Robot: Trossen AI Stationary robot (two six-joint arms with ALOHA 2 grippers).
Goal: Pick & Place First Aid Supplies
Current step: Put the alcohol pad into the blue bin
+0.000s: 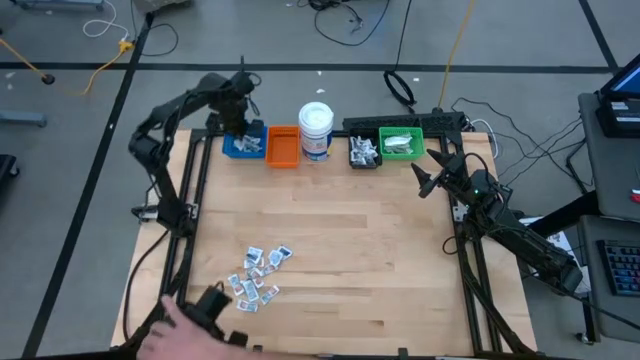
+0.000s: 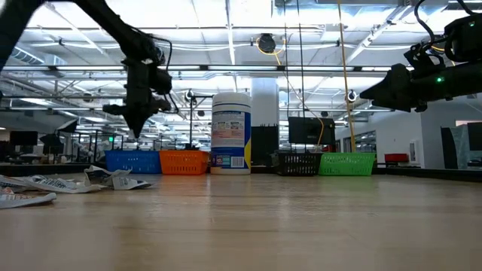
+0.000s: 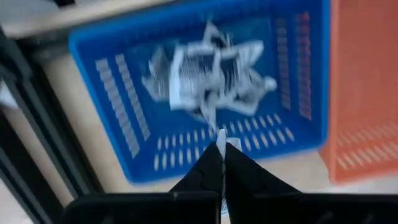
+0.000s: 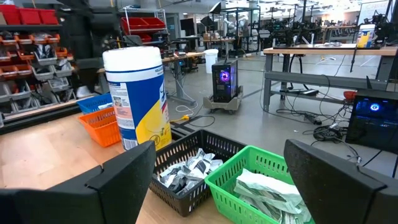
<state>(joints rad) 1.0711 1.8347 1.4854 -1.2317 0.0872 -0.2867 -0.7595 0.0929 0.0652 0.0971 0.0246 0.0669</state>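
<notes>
The wooden table (image 1: 340, 250) carries bins along its far edge and loose packets (image 1: 258, 276) near-left. The left gripper (image 3: 221, 144) pinches a packet over the blue bin (image 3: 124, 124); the right gripper (image 1: 425, 172) hangs wide, holding nothing. Behind lies a workshop.

Blue bin (image 1: 243, 146), orange bin (image 1: 283, 147), black bin (image 1: 364, 153), green bin (image 1: 402, 145), white blue-labelled jar (image 1: 316, 130).

One camera looks straight down on the whole bench (image 1: 350, 260), one sits low at its edge looking across, and both wrist cameras peer closely at the same row of bins.
</notes>
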